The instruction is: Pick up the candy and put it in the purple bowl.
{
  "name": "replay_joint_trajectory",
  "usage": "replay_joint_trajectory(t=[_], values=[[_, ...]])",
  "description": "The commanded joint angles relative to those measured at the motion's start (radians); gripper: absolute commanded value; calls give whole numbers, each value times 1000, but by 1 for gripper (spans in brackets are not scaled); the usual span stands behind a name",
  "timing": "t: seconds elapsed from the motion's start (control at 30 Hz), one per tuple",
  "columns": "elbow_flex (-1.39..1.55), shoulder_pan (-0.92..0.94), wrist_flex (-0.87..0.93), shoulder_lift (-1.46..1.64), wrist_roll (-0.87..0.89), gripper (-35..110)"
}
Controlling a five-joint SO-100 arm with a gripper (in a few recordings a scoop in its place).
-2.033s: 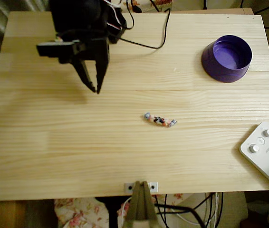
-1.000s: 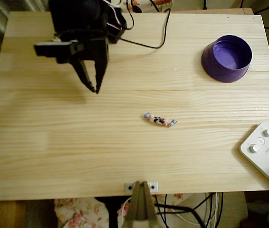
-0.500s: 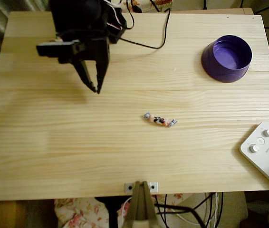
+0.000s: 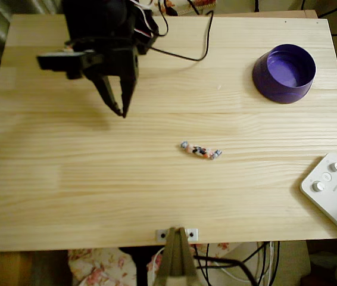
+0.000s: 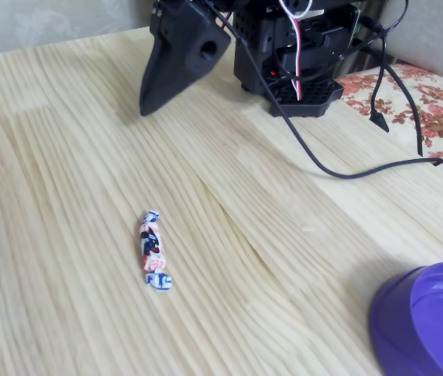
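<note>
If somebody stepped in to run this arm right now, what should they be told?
Gripper: hangs over the upper left of the wooden table in the overhead view, fingertips close together, holding nothing.
Candy: lies loose near the table's middle, well apart from the gripper.
Purple bowl: upright at the upper right, nothing inside.
Done: nothing yet.
Left: reach the candy, grasp it, carry it to the bowl, drop it in.

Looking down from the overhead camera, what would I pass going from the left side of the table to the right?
Pincer → candy → purple bowl → white button box at the right edge.
</note>
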Motion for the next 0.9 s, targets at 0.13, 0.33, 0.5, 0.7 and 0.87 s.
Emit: replay_joint_trajectory(t=[0.13, 0.33, 0.5, 0.7, 0.87], values=[[-89, -74, -41, 14, -156, 0], [-133, -94, -63, 15, -156, -1], [-156, -155, -109, 15, -221, -1], [-241, -187, -141, -74, -337, -1], [-319, -181, -135, -114, -440, -1]])
